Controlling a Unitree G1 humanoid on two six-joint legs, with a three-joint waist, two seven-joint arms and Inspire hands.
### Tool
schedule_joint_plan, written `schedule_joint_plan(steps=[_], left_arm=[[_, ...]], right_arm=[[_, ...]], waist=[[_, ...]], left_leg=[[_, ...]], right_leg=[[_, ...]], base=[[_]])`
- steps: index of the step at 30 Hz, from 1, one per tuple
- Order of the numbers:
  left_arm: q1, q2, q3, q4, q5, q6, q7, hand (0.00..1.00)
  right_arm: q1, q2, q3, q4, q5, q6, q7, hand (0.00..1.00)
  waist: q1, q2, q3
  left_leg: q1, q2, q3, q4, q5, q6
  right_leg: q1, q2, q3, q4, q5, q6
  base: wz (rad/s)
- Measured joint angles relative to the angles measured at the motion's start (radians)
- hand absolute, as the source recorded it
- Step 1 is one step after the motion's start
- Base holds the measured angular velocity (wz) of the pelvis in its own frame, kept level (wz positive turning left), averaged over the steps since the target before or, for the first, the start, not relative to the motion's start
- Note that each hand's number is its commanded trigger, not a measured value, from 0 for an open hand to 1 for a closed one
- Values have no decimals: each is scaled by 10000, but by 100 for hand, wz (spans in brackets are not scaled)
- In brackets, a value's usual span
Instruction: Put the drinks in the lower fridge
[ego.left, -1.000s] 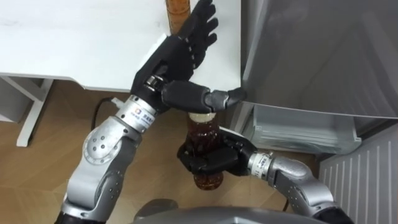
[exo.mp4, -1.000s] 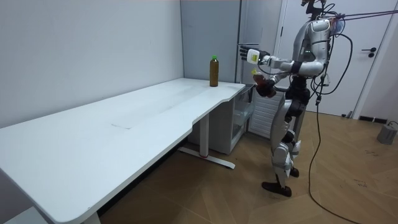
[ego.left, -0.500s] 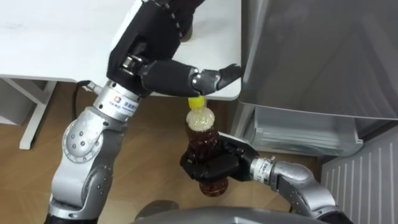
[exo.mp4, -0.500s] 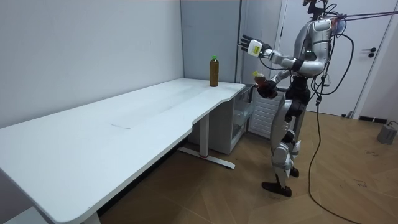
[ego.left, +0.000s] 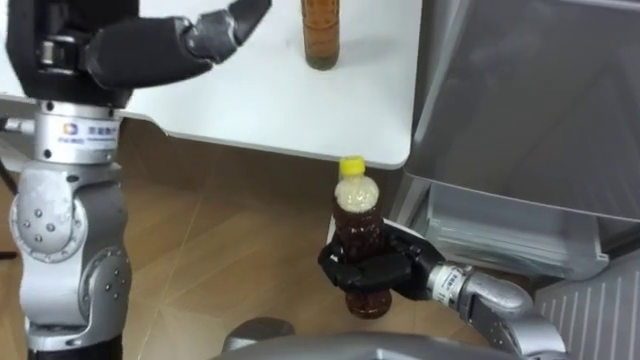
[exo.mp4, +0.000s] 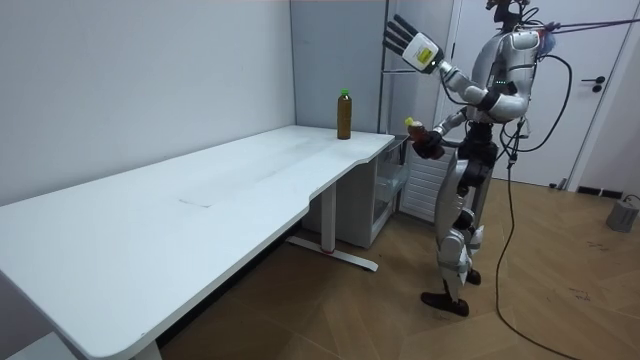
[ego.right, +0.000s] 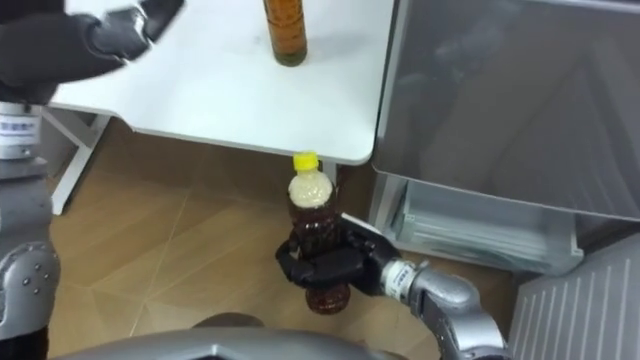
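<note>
A long white bench (ego.left: 250, 100) is set along a grey wall over a wooden floor (ego.left: 220, 250). A grey fridge (ego.left: 530, 90) is placed at the bench's far end. The robot is seen standing upright on the floor just off that end, facing the fridge.

A bottle (ego.left: 357, 215) of brown drink with a yellow cap is held tilted, cap toward the bench, just off the bench's corner, over the floor, on the side toward the fridge. The right hand (ego.left: 375, 272) is wrapped round its lower half, fingers and thumb curled tight, so any label there is covered. The right forearm is brought in low from the bench's fridge side.

A second bottle (ego.left: 322, 35), also brown, is left standing upright on the bench near the same corner. In the room view its cap is shown to be green (exo.mp4: 343, 113). No writing on it can be made out.

The left hand (ego.left: 150, 45) is held high above the bench's end, empty, with fingers straight and spread (exo.mp4: 405, 40). A white band with small print is carried on the left forearm; the print is too small to be read.

Below the bench's level, the fridge's lower compartment (ego.left: 510, 225) is seen open, with a pale shelf inside.
</note>
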Motion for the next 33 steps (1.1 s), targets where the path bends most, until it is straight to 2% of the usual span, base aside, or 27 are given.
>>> schedule_joint_plan(steps=[4, 7, 9, 12, 17, 22, 24, 28, 30, 33], left_arm=[[0, 0, 614, -1, 149, -79, 619, 0], [24, 0, 935, 10, 158, -277, 1454, 0], [181, -2, 1022, 53, 166, -545, 2164, 0], [504, -2, 1231, 176, 169, -601, 2735, 0], [747, 20, 1784, 1720, 163, -595, 3845, 0], [1055, 10, 1680, 3426, -8, -564, 4630, 0], [1096, 10, 1559, 4522, -866, -488, 4919, 0], [1167, 20, 1216, 6457, -2678, -442, 5115, 0], [1317, 15, 585, 7848, -3639, -269, 5116, 0], [1322, 14, -41, 9119, -4807, 19, 4979, 0]], right_arm=[[39, -11, -112, -21, -160, -1, 2, 100], [180, 15, -294, -107, -154, -44, 8, 100], [304, 11, -359, -106, -153, -82, 5, 100], [355, -6, -357, -109, -152, -81, -8, 100], [490, -59, -375, -395, -153, -50, -145, 100], [593, -48, -319, -574, -93, 40, -381, 100], [614, -61, -95, -571, -81, 167, -587, 100], [585, 24, 87, -533, -58, 250, -817, 100], [383, 13, 208, -534, -59, 372, -1024, 100], [168, 44, 390, -467, -57, 548, -1157, 100]], waist=[[101, 19, 6], [281, 34, 15], [450, 36, 15], [530, 44, 17], [682, 109, -30], [901, 48, -88], [1047, -16, -118], [1073, -134, -111], [1054, -194, -75], [1060, -370, -52]], left_leg=[[13, -2, -3, 74, 2, -1], [20, -3, -4, 13, 1, -1], [104, -2, 1, -15, -1, -2], [137, -2, -2, -39, 7, -12], [191, 6, -3, -94, 46, -29], [177, 8, 40, -98, 46, -28], [189, 1, 41, -126, 49, -29], [330, 6, 59, -209, 50, -31], [331, 14, 132, -266, 51, -33], [322, 17, 144, -310, 49, -35]], right_leg=[[10, 0, 0, 0, 0, -1], [-6, 4, 4, 0, 0, 0], [17, 4, 19, 2, 0, 0], [45, 4, 13, -1, 0, 0], [61, 6, 18, -2, -1, -2], [25, 6, 60, -39, -5, -6], [88, 23, 51, -178, 13, -23], [186, 22, 63, -202, 7, -21], [150, 15, 113, -224, 7, -21], [163, 24, 118, -290, 10, -21]], base=[[0], [0], [0], [0], [0], [-2], [0], [-1], [-7], [0]])
